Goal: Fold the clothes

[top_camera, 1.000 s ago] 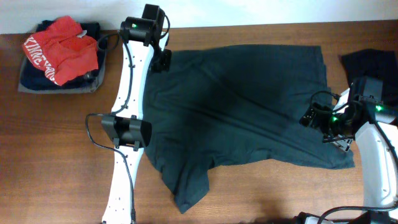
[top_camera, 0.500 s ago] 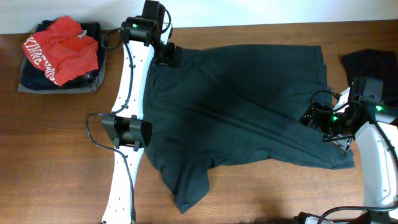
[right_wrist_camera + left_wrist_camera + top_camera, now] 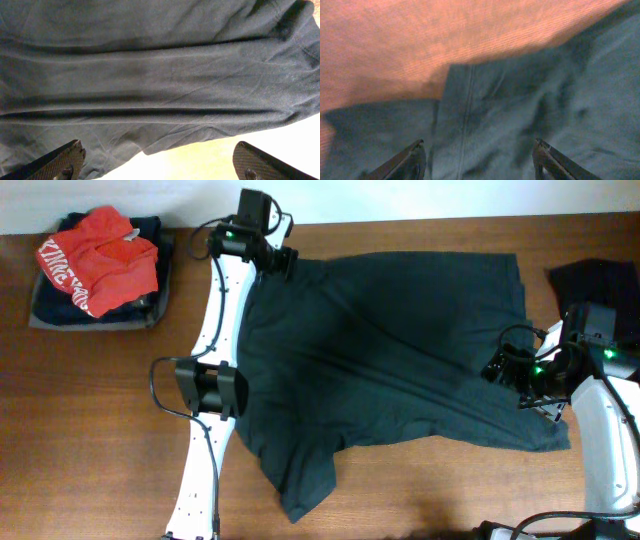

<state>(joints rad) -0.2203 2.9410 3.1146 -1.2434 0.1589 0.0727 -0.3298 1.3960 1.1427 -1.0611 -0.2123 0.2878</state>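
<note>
A dark teal-grey T-shirt point(image 3: 390, 350) lies spread across the middle of the table, with a sleeve trailing toward the front point(image 3: 305, 480). My left gripper point(image 3: 284, 260) hovers at the shirt's back left corner. In the left wrist view that gripper point(image 3: 479, 152) is open, its fingertips point(image 3: 415, 157) wide apart over the fabric and a seam point(image 3: 466, 125), with nothing clamped. My right gripper point(image 3: 500, 368) is over the shirt's right part. In the right wrist view it point(image 3: 160, 160) stands wide open above the shirt's edge point(image 3: 165, 145) and bare table.
A pile of folded dark clothes topped by a red garment with white lettering point(image 3: 95, 260) sits at the back left. A black garment point(image 3: 600, 285) lies at the right edge. The left arm's body point(image 3: 210, 390) stretches along the shirt's left side over the wooden table point(image 3: 80, 430).
My left gripper has gone from shut to open, letting go of the shirt's corner, and has shifted a little right and back. The right arm has stayed still.
</note>
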